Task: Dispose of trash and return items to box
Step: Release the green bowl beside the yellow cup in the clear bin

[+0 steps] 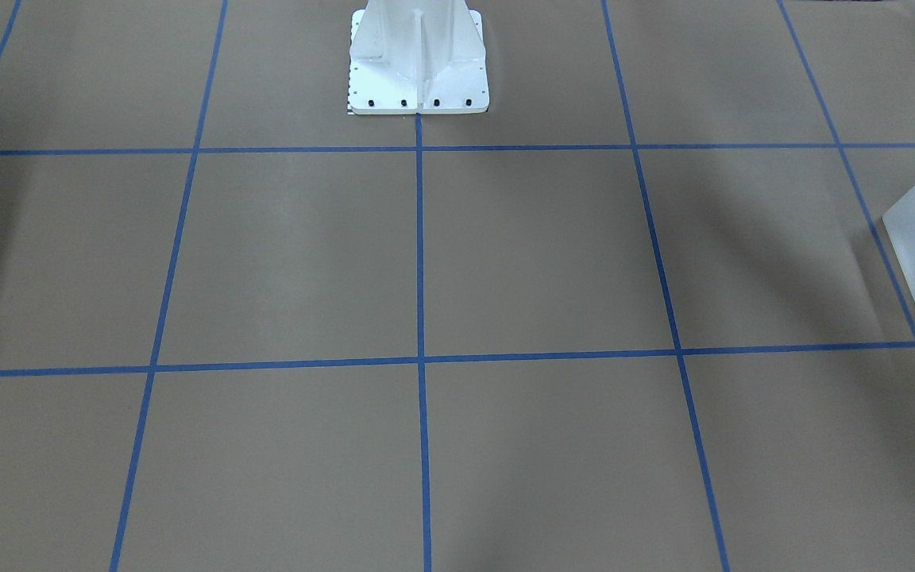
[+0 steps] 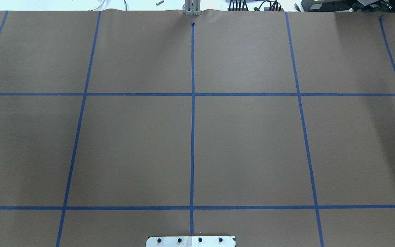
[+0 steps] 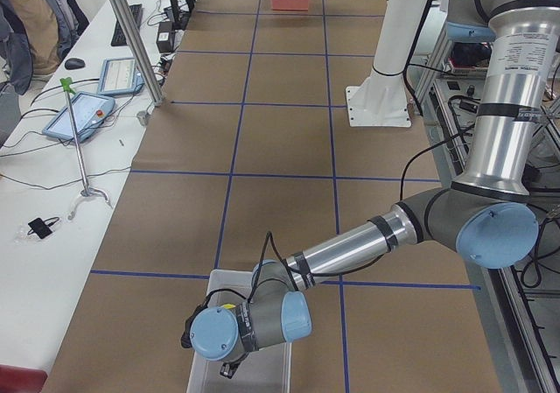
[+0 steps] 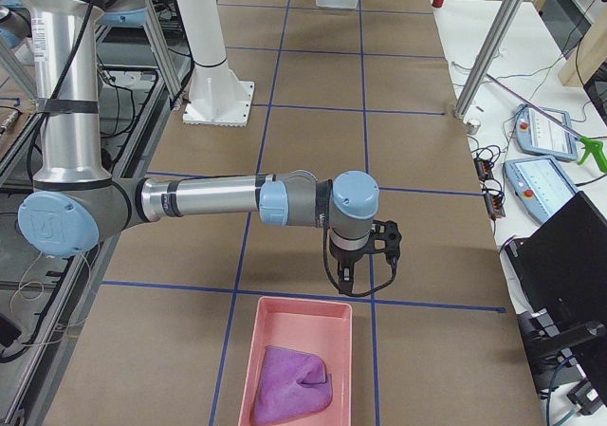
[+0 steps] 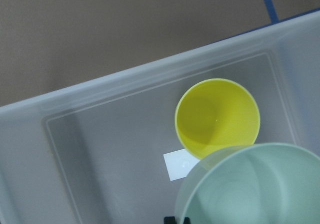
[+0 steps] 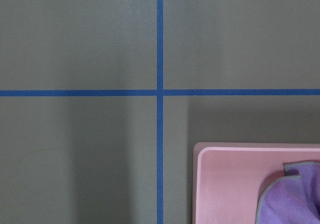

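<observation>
1. Two vessels lie below the left claw. Closest under it is the pale-green bowl, mouth up and large in the wrist view. The claw is clenched on it.
2. Just beyond the bowl and lower down, the yellow tumbler stands upright on the floor of the frosted tub. The bowl's rim overlaps it in view, and a small white rectangle lies beside it.
3. Under that claw, the tub rests on the brown-papered bench, which is gridded with blue tape.
4. Farther along stands the white pedestal.
5. At the far end, the right claw hangs pointing down over bare paper. Just past it is a pink tray holding a purple cloth. Its grip is empty, but whether it is open or closed cannot be told.
</observation>
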